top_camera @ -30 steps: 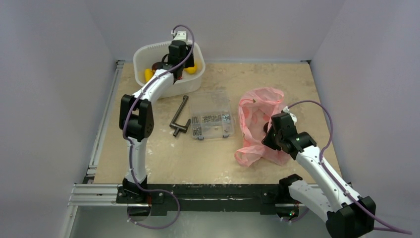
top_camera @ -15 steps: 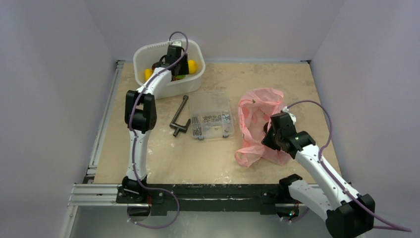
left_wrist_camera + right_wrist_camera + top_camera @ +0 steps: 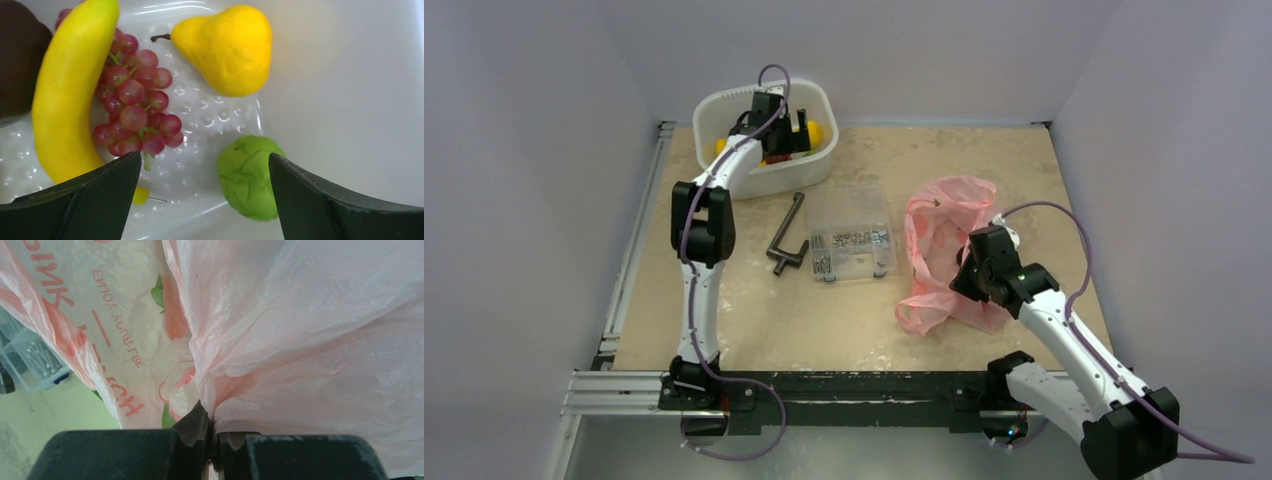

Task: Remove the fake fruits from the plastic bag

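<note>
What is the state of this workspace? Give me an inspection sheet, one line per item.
Surface: tan board tabletop, scuffed and pale in patches.
Job's things: pink translucent plastic bag crumpled on the right, contents not visible; yellow banana, yellow pear, red grape bunch and green fruit lie in the white plastic tub.
Clutter: clear rigid screw box mid-table; dark metal L-shaped tool beside it.
Fingers: left fingers open over the tub, holding nothing; right fingers shut on a fold of the bag.
Cables: purple cables loop along both arms, no snag seen.
Surroundings: pale grey walls on three sides.
</note>
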{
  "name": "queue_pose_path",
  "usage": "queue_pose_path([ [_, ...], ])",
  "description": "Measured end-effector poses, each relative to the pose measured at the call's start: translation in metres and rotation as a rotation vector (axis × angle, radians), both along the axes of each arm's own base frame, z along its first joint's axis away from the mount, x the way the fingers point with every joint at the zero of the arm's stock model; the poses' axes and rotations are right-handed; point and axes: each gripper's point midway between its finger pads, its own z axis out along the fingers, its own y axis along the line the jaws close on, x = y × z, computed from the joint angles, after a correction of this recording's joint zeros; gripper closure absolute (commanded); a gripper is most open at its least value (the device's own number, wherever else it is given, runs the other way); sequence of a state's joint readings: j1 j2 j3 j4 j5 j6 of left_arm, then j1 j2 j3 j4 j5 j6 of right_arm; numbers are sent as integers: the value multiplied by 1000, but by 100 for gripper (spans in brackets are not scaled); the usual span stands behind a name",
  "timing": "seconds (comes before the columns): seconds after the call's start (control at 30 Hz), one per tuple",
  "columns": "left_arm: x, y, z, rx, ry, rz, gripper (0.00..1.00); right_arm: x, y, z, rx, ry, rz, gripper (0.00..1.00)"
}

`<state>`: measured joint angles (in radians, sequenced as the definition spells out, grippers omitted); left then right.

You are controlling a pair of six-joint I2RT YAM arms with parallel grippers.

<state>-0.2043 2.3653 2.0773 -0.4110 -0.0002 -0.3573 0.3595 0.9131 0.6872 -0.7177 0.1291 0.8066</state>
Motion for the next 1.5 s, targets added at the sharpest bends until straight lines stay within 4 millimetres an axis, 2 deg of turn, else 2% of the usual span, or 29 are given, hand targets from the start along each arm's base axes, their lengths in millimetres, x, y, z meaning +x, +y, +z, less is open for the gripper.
queue_pose_path([
  [0.1, -7, -8, 9, -40, 5, -34, 0, -3, -1, -2, -4, 15, -1, 64],
  [0.17, -17, -15, 25, -86, 0, -54, 1, -6, -2, -3, -8, 27, -2, 49],
  [0.27, -41, -27, 57, -173, -21, -84, 3, -15, -2, -3, -6, 54, 14, 25],
  [0.37, -72, -50, 96, -271, -64, -137, 3, -22, -4, 5, -15, 84, 26, 5],
  [0.43, -91, -69, 119, -323, -89, -182, 3, -24, -6, 15, -22, 88, 23, 1],
  [0.47, -108, -96, 129, -352, -101, -242, 4, -25, -9, 23, -35, 93, 13, 1],
  [0.57, -151, -153, 142, -431, -89, -378, 4, -23, -18, 44, -79, 97, -29, 1],
  [0.67, -196, -206, 132, -494, -20, -508, 5, -17, -27, 61, -131, 96, -66, 1],
  [0.77, -235, -242, 111, -517, 77, -594, 6, -9, -32, 68, -181, 98, -58, 1],
  [0.83, -252, -252, 100, -515, 119, -622, 6, -2, -31, 68, -214, 106, -13, 1],
  [0.9, -260, -255, 90, -497, 139, -624, 6, 8, -30, 70, -250, 107, 34, 1],
  [1.0, -268, -249, 74, -461, 161, -603, 8, 35, -30, 76, -320, 88, 73, 1],
  [1.1, -273, -247, 62, -438, 183, -585, 15, 61, -37, 77, -413, 88, 72, 1],
  [1.13, -273, -247, 59, -436, 186, -583, 16, 73, -42, 73, -473, 101, 59, 1],
  [1.17, -273, -250, 57, -436, 187, -585, 18, 74, -42, 72, -476, 102, 59, 2],
  [1.27, -273, -262, 44, -441, 204, -598, 25, 87, -54, 52, -597, 172, 52, 8],
  [1.33, -274, -271, 28, -437, 230, -609, 34, 92, -61, 34, -671, 235, 64, 20],
  [1.4, -276, -276, 15, -433, 258, -609, 45, 94, -64, 25, -710, 267, 82, 33],
  [1.5, -279, -282, 3, -430, 290, -619, 65, 99, -66, 20, -736, 275, 94, 72],
])
